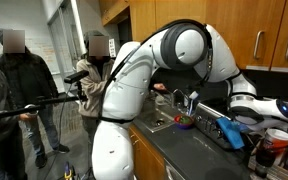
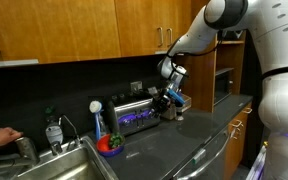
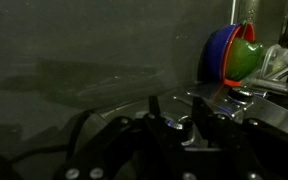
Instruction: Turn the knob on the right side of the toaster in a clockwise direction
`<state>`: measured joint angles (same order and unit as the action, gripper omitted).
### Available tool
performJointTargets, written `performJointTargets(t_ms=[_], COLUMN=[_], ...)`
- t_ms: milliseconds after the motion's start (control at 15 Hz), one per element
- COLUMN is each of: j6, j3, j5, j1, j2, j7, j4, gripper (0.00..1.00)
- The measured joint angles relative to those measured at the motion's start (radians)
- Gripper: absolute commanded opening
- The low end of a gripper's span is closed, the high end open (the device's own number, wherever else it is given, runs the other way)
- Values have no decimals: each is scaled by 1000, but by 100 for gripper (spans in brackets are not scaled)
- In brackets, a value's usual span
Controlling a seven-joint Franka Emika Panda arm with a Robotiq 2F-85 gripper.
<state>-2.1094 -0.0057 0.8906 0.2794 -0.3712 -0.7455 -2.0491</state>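
The toaster (image 2: 134,113) is a silver box with a dark, purple-lit front, standing on the dark counter against the wall. My gripper (image 2: 167,97) is at its right end. In the wrist view the two dark fingers of the gripper (image 3: 174,101) stand on either side of a small silver knob (image 3: 186,128) and are opening. In an exterior view the gripper (image 1: 225,128) is above the counter, and the toaster shows beside it.
A steel sink (image 2: 76,166) with a faucet (image 2: 24,150) lies left of the toaster. Beside it are a blue dish brush (image 2: 98,120) and a red-and-blue bowl (image 2: 110,145). The bowl also shows in the wrist view. Wooden cabinets hang overhead. People (image 1: 24,90) stand nearby.
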Motion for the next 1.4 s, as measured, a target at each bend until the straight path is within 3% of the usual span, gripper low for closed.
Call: performJointTargets(t_ms=[333,733,1400], j6=[-19,-91,-200], j3=[-20,-39,-133], j5=[-3,-19,-207], j1=[-17,-37,-51], j2=[9,90,435], j7=[-2,-37,-52], j4=[-14,-117,-509], gripper=[100,100,100])
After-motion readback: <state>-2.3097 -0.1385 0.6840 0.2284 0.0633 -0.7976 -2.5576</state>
